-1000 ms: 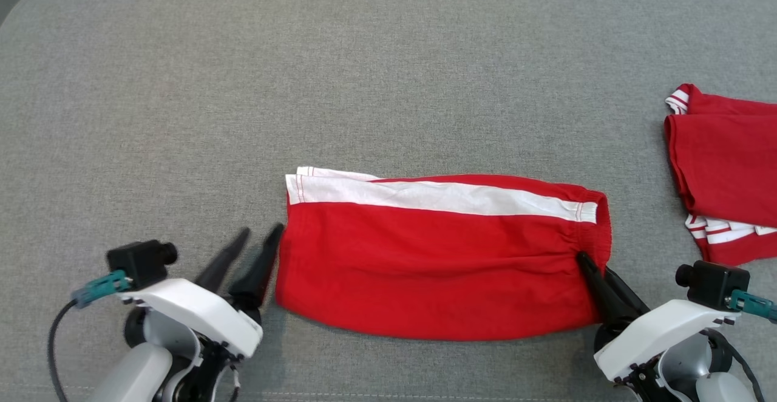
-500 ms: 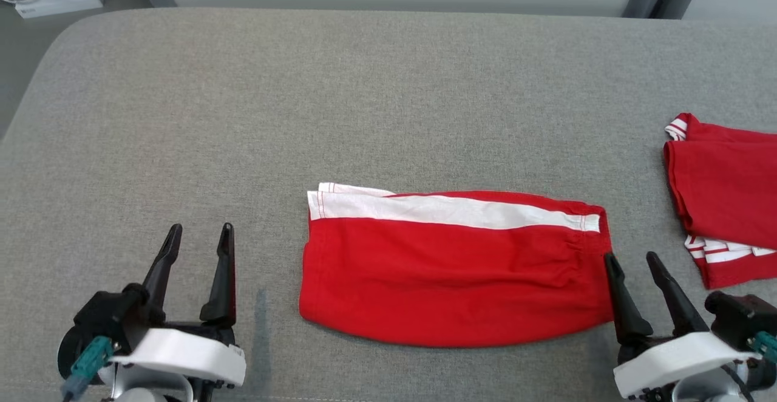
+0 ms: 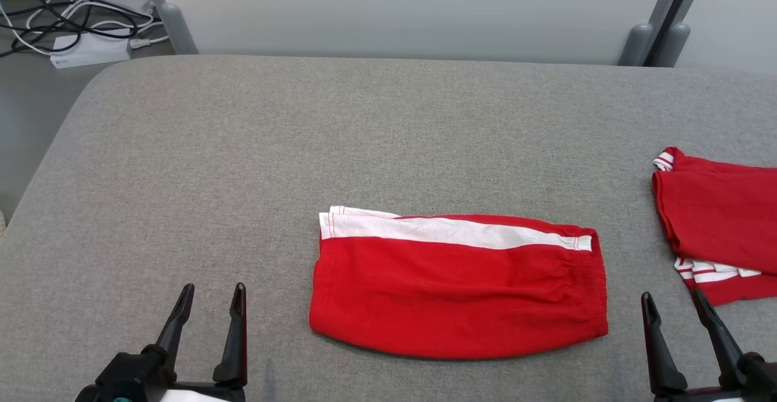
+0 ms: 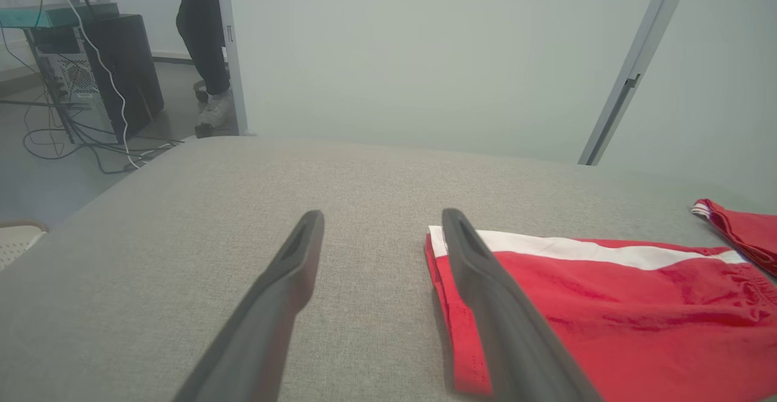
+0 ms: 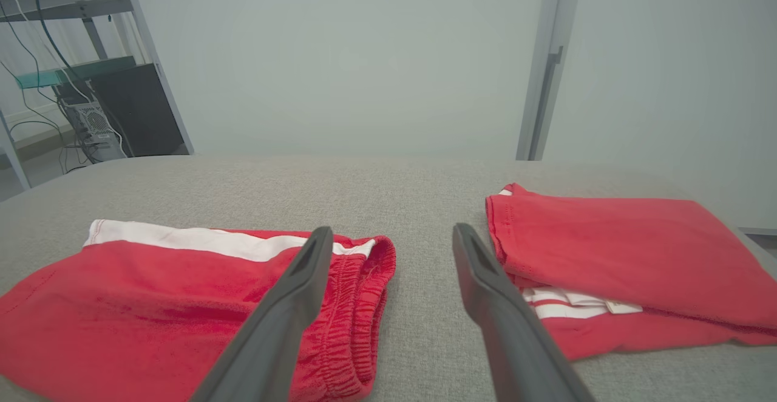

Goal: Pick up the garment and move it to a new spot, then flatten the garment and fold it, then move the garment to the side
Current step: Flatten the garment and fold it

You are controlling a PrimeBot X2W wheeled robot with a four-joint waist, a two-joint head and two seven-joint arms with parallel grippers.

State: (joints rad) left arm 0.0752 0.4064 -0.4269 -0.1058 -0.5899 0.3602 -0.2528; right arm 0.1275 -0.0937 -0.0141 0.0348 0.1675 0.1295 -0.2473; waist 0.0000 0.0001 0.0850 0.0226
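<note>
Table [image 3: 243,147] padded in grey cloth bears a folded red garment [image 3: 455,292] with a white stripe, lying flat at lower centre; a second red garment [image 3: 716,220] sits at the right edge; left gripper [image 3: 214,288] and right gripper [image 3: 672,296], at the lower corners, stand spread wide, holding nothing

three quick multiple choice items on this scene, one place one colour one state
1. The second red garment lies where from the folded shorts? A on top B robot's right C robot's left
2. The stripe on the shorts is: A white B blue C black
3. The right gripper is: A shut on the shorts B shut, empty C open
Answers: 1 B, it sits apart at the head view's right edge. 2 A, a white band runs along the far edge. 3 C, its jaws stand apart beside the shorts.
</note>
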